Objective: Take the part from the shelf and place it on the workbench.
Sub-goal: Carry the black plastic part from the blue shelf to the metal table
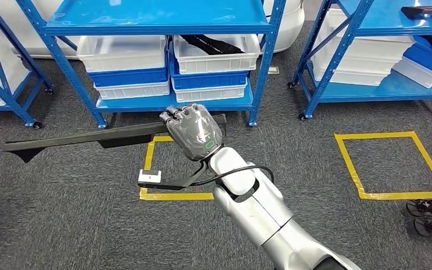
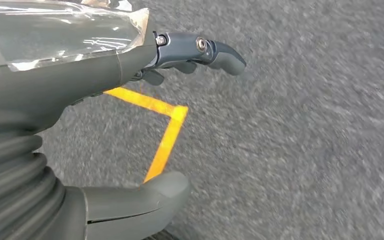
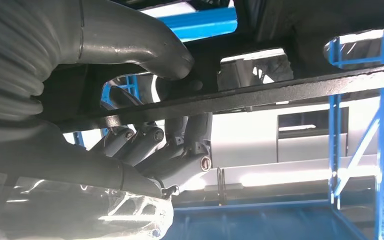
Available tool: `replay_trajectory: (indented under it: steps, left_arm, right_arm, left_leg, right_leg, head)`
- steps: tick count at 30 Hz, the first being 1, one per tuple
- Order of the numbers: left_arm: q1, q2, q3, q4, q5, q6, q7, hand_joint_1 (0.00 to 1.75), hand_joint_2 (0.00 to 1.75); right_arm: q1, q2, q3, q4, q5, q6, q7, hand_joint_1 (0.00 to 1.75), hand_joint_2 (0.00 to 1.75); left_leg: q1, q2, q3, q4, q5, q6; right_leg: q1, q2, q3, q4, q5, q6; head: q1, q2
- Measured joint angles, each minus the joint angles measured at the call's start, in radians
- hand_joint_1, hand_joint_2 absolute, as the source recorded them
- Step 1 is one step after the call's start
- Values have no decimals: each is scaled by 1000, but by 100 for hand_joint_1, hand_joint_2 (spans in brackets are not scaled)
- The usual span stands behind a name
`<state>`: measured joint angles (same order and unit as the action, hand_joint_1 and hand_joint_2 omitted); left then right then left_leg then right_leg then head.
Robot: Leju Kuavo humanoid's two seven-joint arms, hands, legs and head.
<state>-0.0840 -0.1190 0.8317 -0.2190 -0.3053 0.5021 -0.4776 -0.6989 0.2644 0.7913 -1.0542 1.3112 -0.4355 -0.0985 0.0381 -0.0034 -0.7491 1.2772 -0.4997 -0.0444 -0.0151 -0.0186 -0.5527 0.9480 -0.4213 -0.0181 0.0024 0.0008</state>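
Gripping the long black part (image 1: pixel 107 135) near one end, the right robot hand (image 1: pixel 194 130) holds it level.

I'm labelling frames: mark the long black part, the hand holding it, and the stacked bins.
long black part (image 1: pixel 67 138), head view, middle of its bar
right hand (image 1: pixel 194 130), head view, back of the hand
stacked bins (image 1: pixel 125 67), head view, front wall

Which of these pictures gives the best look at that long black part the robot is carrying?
The head view: it shows the whole long black part held in the right hand. The right wrist view shows a short stretch of it at the fingers. The left wrist view shows floor.
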Motion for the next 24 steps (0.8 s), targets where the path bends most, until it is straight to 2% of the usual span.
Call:
replay_trajectory:
  steps: [1,2,3,4,5,6,7,8,9,10,11,12,13,14,15,16,17,18,19,20,21,22,23,24]
  left_arm:
    - [0,2,0,0,0,0,0,0,175]
    - [0,3,1,0,1,0,0,0,175]
    - [-1,2,1,0,0,-1,1,0,175]
    - [-2,3,1,-1,0,-2,2,0,175]
    - [-4,3,1,-1,-2,-2,4,0,175]
    - [-5,4,1,-1,-4,-3,5,0,175]
    - [-5,5,1,-2,-5,-3,6,0,175]
    - [-6,6,1,-2,-6,-3,7,0,175]
    - [-6,6,1,-2,-7,-2,7,0,175]
    - [-6,6,2,-2,-7,-2,7,0,175]
    - [-6,6,3,-2,-7,-2,8,0,175]
    - [-5,7,4,-2,-7,-2,8,0,175]
    - [-5,7,6,-2,-7,-2,8,0,175]
    - [-5,7,7,-2,-7,-2,8,0,175]
    - [-5,7,8,-2,-7,0,10,0,175]
    - [-5,6,9,-2,-7,3,12,0,175]
    - [-5,6,10,-2,-6,7,13,0,175]
    - [-5,4,10,-2,-6,12,15,0,175]
    - [-5,3,11,-2,-4,17,16,0,175]
    - [-5,1,12,-2,-3,21,17,0,175]
    - [-5,-1,14,-2,-2,25,18,0,175]
    - [-5,-2,16,-2,-1,27,18,0,175]
    - [-4,-3,17,-2,-1,29,18,0,175]
    - [-3,-4,19,-2,-1,30,18,0,175]
  right_arm:
    - [0,0,0,3,0,0,0,164,175]
    - [0,1,1,5,0,0,0,164,175]
    - [-1,3,1,8,0,-1,0,164,175]
    - [-2,6,2,10,0,-2,0,164,175]
    - [-4,10,2,13,-1,-3,1,164,175]
    - [-6,13,3,15,-2,-5,2,164,175]
    - [-7,15,4,19,-2,-5,3,164,175]
    - [-8,15,5,22,-3,-6,3,164,175]
    - [-9,15,6,25,-4,-6,4,164,175]
    - [-10,14,6,27,-4,-6,4,164,175]
    - [-11,13,6,29,-5,-7,4,164,175]
    - [-12,13,6,31,-5,-7,5,164,175]
    - [-12,12,6,33,-6,-8,5,164,175]
    - [-13,12,7,35,-7,-8,5,164,175]
    - [-14,11,7,37,-10,-10,5,164,175]
    - [-14,11,8,39,-12,-12,5,164,175]
    - [-16,11,8,41,-15,-15,3,164,175]
    - [-19,13,8,43,-18,-18,1,164,175]
    - [-24,17,8,45,-20,-21,-2,164,175]
    - [-29,21,8,47,-23,-26,-5,164,175]
    - [-34,24,8,50,-26,-33,-8,164,175]
    - [-38,25,8,54,-29,-40,-11,164,175]
    - [-40,25,8,60,-32,-47,-13,164,175]
    - [-43,25,9,67,-33,-52,-14,164,175]
  left_leg:
    - [11,1,26,-6,29,-15]
    - [24,2,68,-46,48,-31]
    - [31,2,119,-105,46,-46]
    - [34,1,159,-163,27,-50]
    - [33,0,184,-204,3,-46]
    - [26,-1,191,-223,-13,-32]
    - [21,-1,183,-227,-13,-12]
    - [16,1,175,-228,-3,7]
    - [12,3,166,-230,8,25]
    - [10,5,156,-234,21,42]
    - [8,6,144,-235,33,55]
    - [5,6,131,-236,45,62]
    - [2,6,116,-235,58,66]
    - [-1,7,102,-235,70,67]
    - [-6,7,87,-235,83,68]
    - [-10,7,72,-235,95,68]
    - [-14,7,57,-235,108,68]
    - [-16,7,45,-234,121,66]
    - [-18,7,36,-235,133,63]
    - [-18,8,31,-239,144,58]
    - [-17,9,30,-245,157,53]
    - [-16,10,31,-254,171,46]
    - [-15,10,31,-264,182,40]
    - [-13,9,27,-267,178,35]
  right_leg:
    - [-8,-1,-21,12,8,9]
    - [-15,-2,-43,29,13,17]
    - [-19,-2,-67,49,16,24]
    - [-19,-1,-88,69,19,31]
    - [-15,0,-103,83,23,39]
    - [-11,1,-113,87,30,51]
    - [-9,1,-118,85,40,65]
    - [-10,1,-122,83,44,76]
    - [-12,2,-130,90,32,81]
    - [-15,2,-143,114,3,78]
    - [-17,3,-159,161,-41,70]
    - [-16,4,-177,224,-89,63]
    - [-14,6,-189,291,-126,61]
    - [-12,9,-192,346,-145,64]
    - [-9,11,-180,374,-144,69]
    - [-5,13,-153,370,-129,74]
    - [0,14,-110,333,-110,74]
    - [5,14,-53,266,-107,66]
    - [13,14,8,185,-117,53]
    - [19,15,52,117,-132,40]
    - [25,16,78,66,-146,27]
    - [30,17,85,43,-146,20]
    - [25,17,75,37,-133,15]
    - [20,16,70,32,-117,8]
  head:
    - [0,0]
    - [-1,0]
    - [-5,0]
    - [-8,0]
    - [-11,0]
    - [-13,0]
    - [-12,0]
    - [-12,0]
    - [-11,0]
    - [-9,0]
    - [-6,0]
    - [-3,0]
    - [-1,0]
    - [0,0]
    - [0,0]
    - [1,0]
    - [1,0]
    - [0,0]
    - [0,0]
    - [-1,0]
    - [-1,0]
    - [-1,0]
    - [0,0]
    - [0,0]
